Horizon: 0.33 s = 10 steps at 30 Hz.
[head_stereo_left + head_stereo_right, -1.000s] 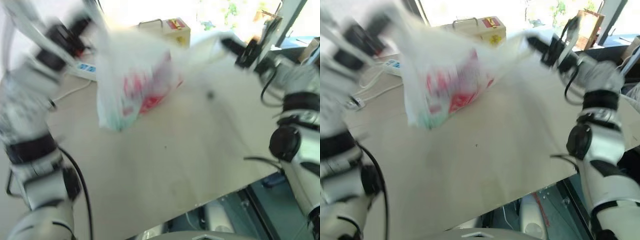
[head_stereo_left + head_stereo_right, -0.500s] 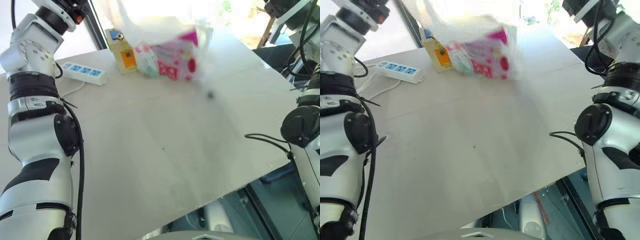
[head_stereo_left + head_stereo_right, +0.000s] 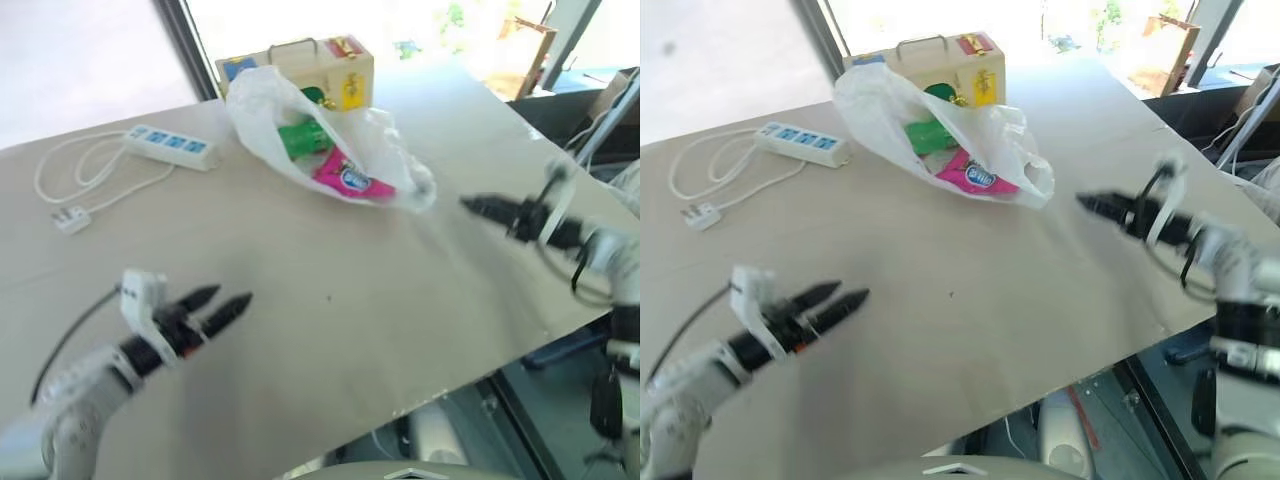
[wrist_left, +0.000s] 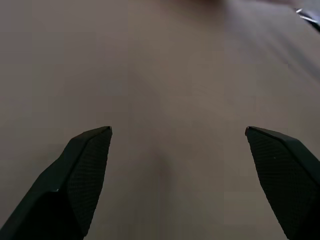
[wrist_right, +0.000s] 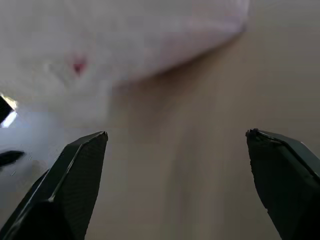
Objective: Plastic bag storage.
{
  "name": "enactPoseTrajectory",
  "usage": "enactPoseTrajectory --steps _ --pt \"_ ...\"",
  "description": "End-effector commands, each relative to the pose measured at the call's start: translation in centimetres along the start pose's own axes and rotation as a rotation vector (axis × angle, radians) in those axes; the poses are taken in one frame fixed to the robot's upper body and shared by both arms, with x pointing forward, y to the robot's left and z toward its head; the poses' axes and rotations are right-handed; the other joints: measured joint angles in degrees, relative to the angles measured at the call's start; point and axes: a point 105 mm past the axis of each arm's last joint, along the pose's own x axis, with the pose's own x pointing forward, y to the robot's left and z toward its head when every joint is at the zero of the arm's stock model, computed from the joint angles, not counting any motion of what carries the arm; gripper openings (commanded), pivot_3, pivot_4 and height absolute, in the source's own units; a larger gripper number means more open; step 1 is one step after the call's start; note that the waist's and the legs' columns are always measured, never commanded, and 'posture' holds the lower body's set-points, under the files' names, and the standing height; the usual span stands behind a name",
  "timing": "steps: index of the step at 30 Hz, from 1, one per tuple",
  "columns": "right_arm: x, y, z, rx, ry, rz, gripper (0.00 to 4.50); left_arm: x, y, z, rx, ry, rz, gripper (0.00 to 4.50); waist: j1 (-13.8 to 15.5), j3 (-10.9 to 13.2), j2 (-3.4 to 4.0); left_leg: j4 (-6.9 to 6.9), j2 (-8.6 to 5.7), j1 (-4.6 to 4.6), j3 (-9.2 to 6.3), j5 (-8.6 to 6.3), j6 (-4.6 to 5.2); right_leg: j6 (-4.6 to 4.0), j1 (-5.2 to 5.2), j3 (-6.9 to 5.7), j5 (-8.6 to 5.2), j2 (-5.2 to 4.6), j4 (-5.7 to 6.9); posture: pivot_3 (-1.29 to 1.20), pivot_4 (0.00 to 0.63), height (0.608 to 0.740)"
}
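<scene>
pale tabletop [image 3: 330, 330], power strip [image 3: 168, 146], bright window

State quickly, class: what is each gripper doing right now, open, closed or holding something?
Left gripper: open, holding nothing, over bare table.
Right gripper: open, holding nothing, apart from the plastic bag.

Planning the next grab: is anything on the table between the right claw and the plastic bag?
Nothing visible. The right claw hangs open just off the plastic bag, with only bare table between them. The wooden box stands behind the bag, on its far side.
</scene>
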Motion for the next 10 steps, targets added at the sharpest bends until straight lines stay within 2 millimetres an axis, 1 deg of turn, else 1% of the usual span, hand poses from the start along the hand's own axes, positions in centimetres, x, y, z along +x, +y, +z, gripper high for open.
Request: enactPoseTrajectory --steps 1,3,4,5,6,8,10 --pt "-2.3 -0.8 -0.5 -0.318 0.002 -0.005 4.50 -0.5 -2.3 -0.6 0.113 -0.062 0.063 4.46 1.3 0.1 0.28 0.02 0.00 0.26 0.07 0.04 -0.06 0.01 0.29 0.05 0.17 0.02 -0.10 0.00 0.150 0.740" --pt "-3.8 -1.2 -1.9 -0.417 0.024 0.004 4.50 -1.0 -2.5 -1.6 0.153 -0.043 0.117 4.46 2.1 0.2 0.40 -0.19 0.08 1.18 0.30 0.00 -0.13 0.12 1.36 0.28 0.43 0.14 -0.56 0.00 0.150 0.740" --pt "-4.2 -1.2 -2.0 -0.433 0.013 0.014 4.50 -1.1 -2.3 -1.7 0.164 -0.044 0.149 4.46 2.4 0.4 0.38 -0.28 0.15 1.62 0.40 -0.11 -0.35 0.15 1.86 0.38 0.56 0.25 -0.87 0.00 0.150 0.740" --pt "-4.5 -1.4 -1.7 -0.423 -0.017 0.012 4.50 -1.1 -2.2 -1.7 0.183 -0.047 0.169 4.46 2.4 0.6 0.29 -0.44 0.16 2.03 0.54 -0.25 -0.12 0.36 2.35 0.48 0.38 0.32 -1.00 0.00 0.150 0.740" --pt "-4.8 -1.5 -1.4 -0.415 -0.043 0.009 4.50 -0.9 -2.0 -1.4 0.225 -0.057 0.187 4.46 2.3 0.7 0.15 -0.59 0.18 2.24 0.71 -0.27 -0.10 0.42 2.80 0.60 0.34 0.37 -1.04 0.00 0.150 0.740" --pt "-5.1 -1.9 -1.0 -0.415 -0.066 -0.005 4.50 -0.4 -1.6 -0.6 0.300 -0.088 0.212 4.46 2.2 0.8 -0.02 -0.88 0.36 2.87 1.28 -0.27 -0.10 0.44 3.31 0.91 0.33 0.32 -1.04 0.00 0.150 0.740" --pt "-5.2 -2.1 -1.3 -0.428 -0.066 -0.012 4.50 0.1 -1.3 0.1 0.320 -0.126 0.215 4.46 2.2 0.8 -0.07 -0.88 0.52 2.98 1.47 -0.21 -0.14 0.51 3.23 0.93 0.38 0.46 -1.03 0.00 0.150 0.740"
